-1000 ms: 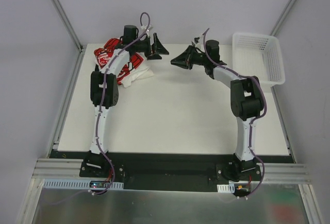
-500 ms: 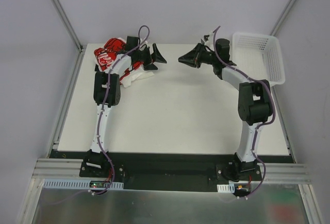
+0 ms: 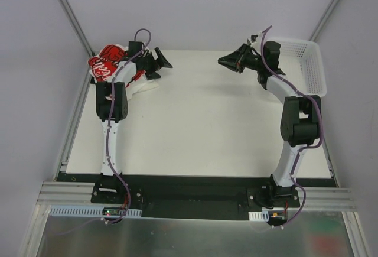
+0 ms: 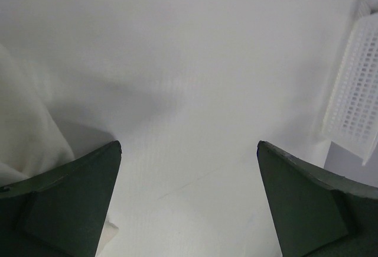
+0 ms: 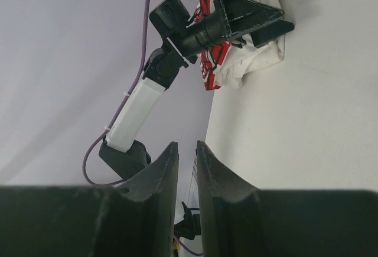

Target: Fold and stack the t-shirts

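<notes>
t-shirts (image 3: pixel 109 68) are bunched in a red-and-white heap far across from the mesh basket (image 3: pixel 314 77); left gripper (image 4: pixel 189 147) gapes wide beside the heap; right gripper (image 5: pixel 187 147) hangs just beside the basket, jaws down to a narrow slit

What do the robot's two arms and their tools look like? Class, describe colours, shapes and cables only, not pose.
Both the left arm and the right arm have white links joined by chunky black joint housings. A thin purple cable runs along each arm. The left tool and the right tool each carry two dark, wedge-shaped fingers that taper to the tip.
</notes>
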Robot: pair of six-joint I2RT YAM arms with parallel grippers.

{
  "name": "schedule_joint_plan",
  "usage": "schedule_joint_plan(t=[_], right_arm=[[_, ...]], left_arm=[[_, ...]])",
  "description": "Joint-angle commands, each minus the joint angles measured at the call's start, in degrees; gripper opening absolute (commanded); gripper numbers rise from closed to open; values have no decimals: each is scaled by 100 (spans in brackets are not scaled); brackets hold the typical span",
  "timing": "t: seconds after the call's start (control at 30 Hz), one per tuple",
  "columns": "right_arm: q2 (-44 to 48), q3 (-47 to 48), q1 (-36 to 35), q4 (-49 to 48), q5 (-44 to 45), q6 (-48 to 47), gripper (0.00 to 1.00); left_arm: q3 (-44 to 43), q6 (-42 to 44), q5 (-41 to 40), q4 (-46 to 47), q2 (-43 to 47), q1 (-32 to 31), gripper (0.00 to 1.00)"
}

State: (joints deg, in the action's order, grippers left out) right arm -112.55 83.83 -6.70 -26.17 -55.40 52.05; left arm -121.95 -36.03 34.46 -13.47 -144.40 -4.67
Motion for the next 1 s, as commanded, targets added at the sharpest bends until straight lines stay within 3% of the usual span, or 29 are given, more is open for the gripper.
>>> schedule_joint_plan(t=[0.0,0.73,0.87,0.97], right_arm=[[339,-25,2,-406,-85,77,22],[691,-491,-7,-696,29,183,23],[455,-237,-7,-477,-102,-80,25],[25,299,2,-309,-454,-265,31]], left_arm=[[311,52,-932,-445,430,588,99],[1165,614,-941,-437,1177,783,99],[797,1422,-397,-437,1387,546,99],[296,1915,691,-402,1537,476,99]])
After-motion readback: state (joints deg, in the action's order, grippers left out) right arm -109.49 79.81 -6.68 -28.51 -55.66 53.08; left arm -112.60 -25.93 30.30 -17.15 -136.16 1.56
